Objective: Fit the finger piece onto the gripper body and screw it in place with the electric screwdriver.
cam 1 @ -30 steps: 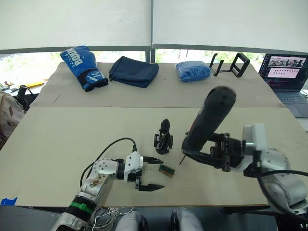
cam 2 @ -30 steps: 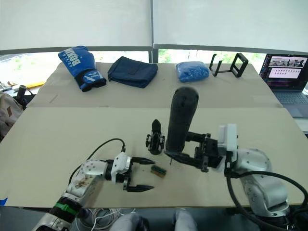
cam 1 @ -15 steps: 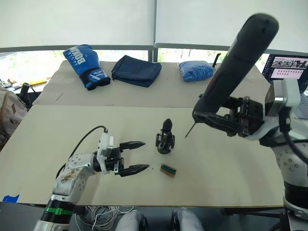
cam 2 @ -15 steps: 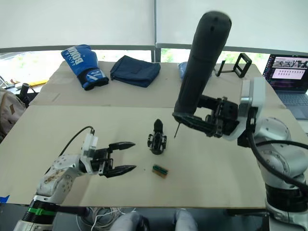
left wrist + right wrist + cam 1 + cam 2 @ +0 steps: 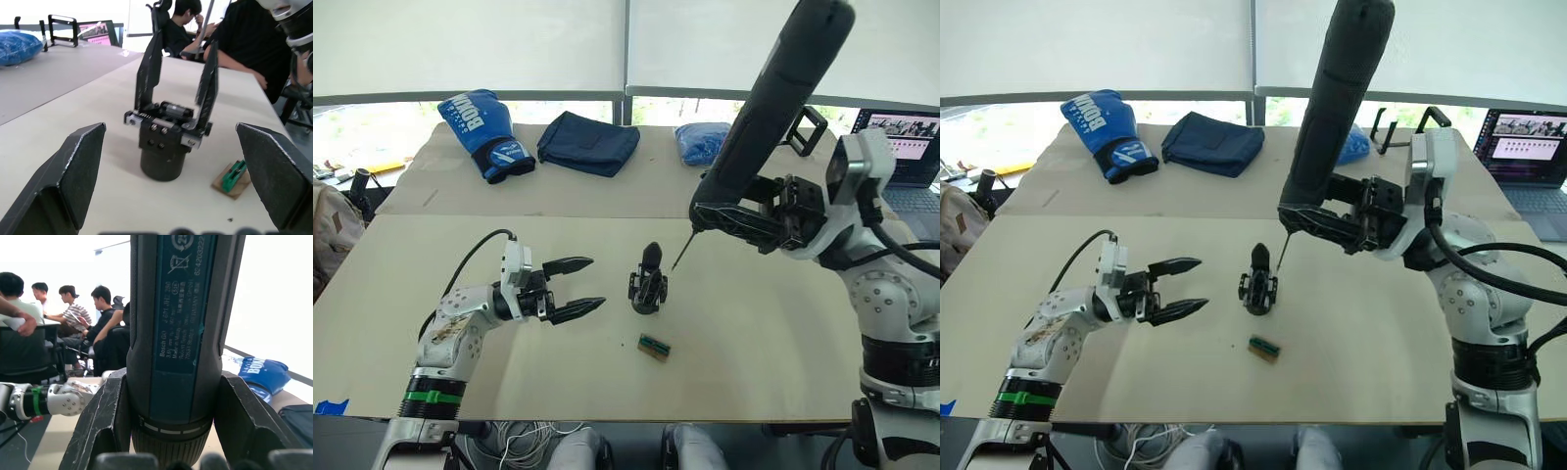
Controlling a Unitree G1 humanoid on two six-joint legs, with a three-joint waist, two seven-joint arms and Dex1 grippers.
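The gripper body [image 5: 648, 281] stands mid-table, a small black assembly with a round base. In the left wrist view two pointed black pieces rise from the gripper body [image 5: 166, 142]; I cannot tell which is the finger piece. My left gripper [image 5: 597, 282] hovers open just left of it, fingers [image 5: 68, 181] aimed at it and holding nothing. My right gripper [image 5: 729, 213] is shut on the electric screwdriver [image 5: 773, 108], a thick dark cylinder tilted up to the right. Its thin bit [image 5: 682, 252] points down, just above and right of the body. The screwdriver [image 5: 178, 333] sits between the right fingers [image 5: 105, 421].
A small green-and-brown block [image 5: 654, 346] lies in front of the body. At the table's back lie a blue boxing glove [image 5: 480, 132], a navy cloth [image 5: 587, 144] and a blue bag [image 5: 705, 142]. A black frame stand [image 5: 806, 127] and a laptop [image 5: 915, 147] are far right. Seated people [image 5: 234, 44] are beyond the table.
My right arm raised the held screwdriver higher from near the block, then brought its bit close to the gripper body. The left gripper rose from beside the block and drew back to the left, staying open.
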